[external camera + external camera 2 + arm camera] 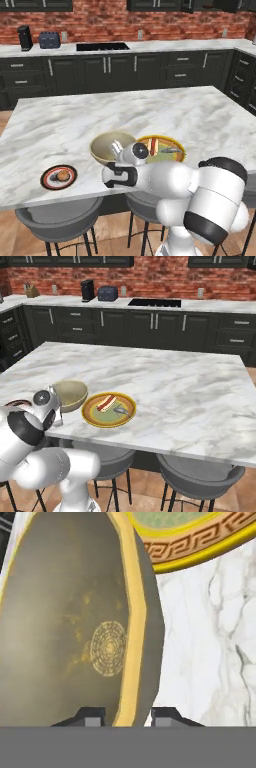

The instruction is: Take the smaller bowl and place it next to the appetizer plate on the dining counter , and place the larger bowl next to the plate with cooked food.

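- Hand (pixel 127 716) of my white arm is at the wide beige-olive ceramic bowl with the thin yellow rim (pixel 111 146); in the hand view one dark fingertip (pixel 90 717) is inside the rim and the other outside, so it pinches the bowl wall.
- That larger bowl is at the near edge of the white marble desk (pixel 150 115), just beside the large flat yellow-olive plate with red and white food (pixel 165 148). I cannot tell if its base touches the marble yet.
- To do this step well, I think I should lower until the bowl sits flat, then spread the fingers and lift straight up, so the rim is not dragged into the plate.
- I would keep it away from the desk edge.
- Counted: one beige bowl, one yellow plate, one small round plate with dark reddish rim (pixel 58 177) further left, and two grey round stools (pixel 200 471) below in the right base view.
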Available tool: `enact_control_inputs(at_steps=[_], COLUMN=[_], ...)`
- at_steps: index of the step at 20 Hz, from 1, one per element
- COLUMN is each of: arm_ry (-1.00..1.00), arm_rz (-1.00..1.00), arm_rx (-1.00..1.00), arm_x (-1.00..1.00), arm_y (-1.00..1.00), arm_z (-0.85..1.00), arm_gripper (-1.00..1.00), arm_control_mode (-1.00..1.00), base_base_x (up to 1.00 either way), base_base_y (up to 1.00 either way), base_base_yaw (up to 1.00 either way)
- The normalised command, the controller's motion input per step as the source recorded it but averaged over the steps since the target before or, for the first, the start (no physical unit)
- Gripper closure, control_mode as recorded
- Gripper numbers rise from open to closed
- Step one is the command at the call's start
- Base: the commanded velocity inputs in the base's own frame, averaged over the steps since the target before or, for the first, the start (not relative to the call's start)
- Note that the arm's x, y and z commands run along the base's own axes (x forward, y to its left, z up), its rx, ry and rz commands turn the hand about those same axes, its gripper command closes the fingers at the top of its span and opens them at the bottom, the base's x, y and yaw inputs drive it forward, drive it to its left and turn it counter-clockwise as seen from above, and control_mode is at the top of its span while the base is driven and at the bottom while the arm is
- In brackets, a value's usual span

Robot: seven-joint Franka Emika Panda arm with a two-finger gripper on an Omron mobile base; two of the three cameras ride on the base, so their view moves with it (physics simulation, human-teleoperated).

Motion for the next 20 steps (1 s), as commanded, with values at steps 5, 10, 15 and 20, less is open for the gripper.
enact_control_inputs(at_steps=[5,10,15,20], arm_ry=[0.03,0.00,0.00,0.18], arm_rz=[0.00,0.00,0.00,0.00], arm_rx=[0.00,0.03,0.09,0.01], arm_x=[0.06,-0.18,-0.48,-0.52], arm_y=[0.08,-0.19,-0.26,-0.57], arm_z=[-0.11,0.37,0.77,0.99], arm_gripper=[-1.00,-1.00,-1.00,-1.00], arm_control_mode=[-1.00,-1.00,-1.00,-1.00], base_base_x=[0.00,0.00,0.00,0.00], base_base_y=[0.00,0.00,0.00,0.00], base_base_yaw=[0.00,0.00,0.00,0.00])
